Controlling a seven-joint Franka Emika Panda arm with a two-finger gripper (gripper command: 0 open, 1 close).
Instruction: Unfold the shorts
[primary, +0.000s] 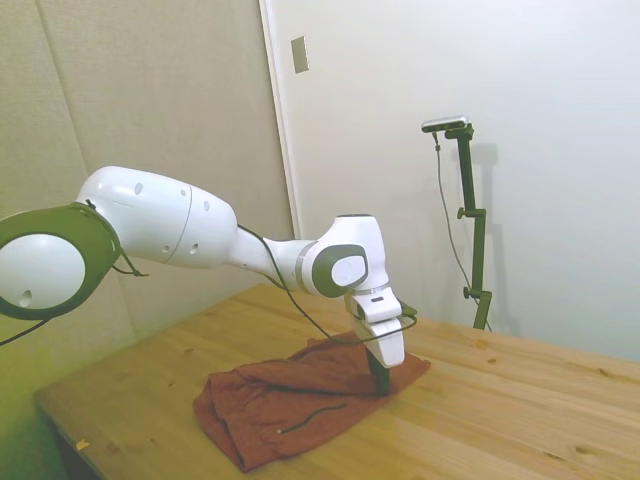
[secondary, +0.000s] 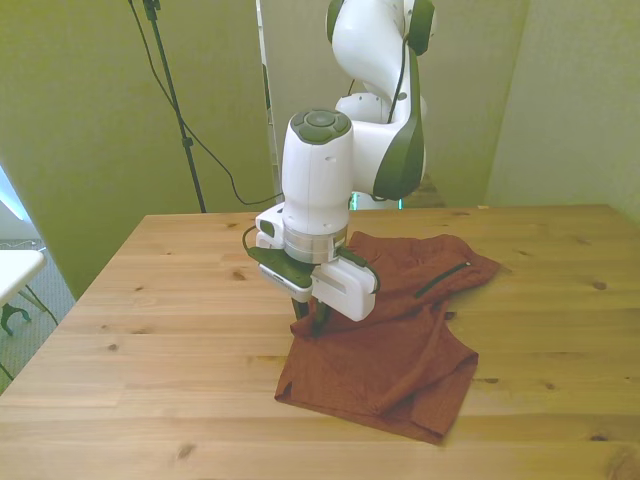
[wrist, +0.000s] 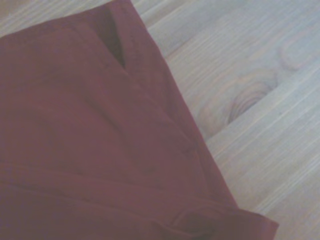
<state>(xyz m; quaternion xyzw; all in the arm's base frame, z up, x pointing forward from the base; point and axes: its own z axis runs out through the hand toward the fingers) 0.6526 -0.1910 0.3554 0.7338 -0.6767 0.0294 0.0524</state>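
Nearest the front camera I see the bare counter (secondary: 150, 420), then the lower hem of the shorts (secondary: 400, 350). Shorts are rust-red, wrinkled, lying flat-ish on the counter, spread from mid-counter toward the front view's right, one corner pointing toward that side. Thin dark line (secondary: 440, 280) runs across the upper right part of the fabric in the front view; the side view shows a dark line (primary: 315, 416) near the near edge of the cloth too.

Left to right in the front view: bare wood, then the hand (secondary: 312, 318) planted at the left edge of the shorts, then the rest of the cloth spreading away to the right. Dark fingertips are down at the fabric, showing below the wrist housing. The hand is partly open; can't tell whether it has any cloth pinched. The side view is no better: the hand (primary: 379, 378) sits low over the far end of the shorts (primary: 290, 400), tips dark against the cloth.

Wrist view: blurry, shorts (wrist: 90, 140) filling most of the frame, folded edge with a seam, bare counter (wrist: 260, 100) beside it.
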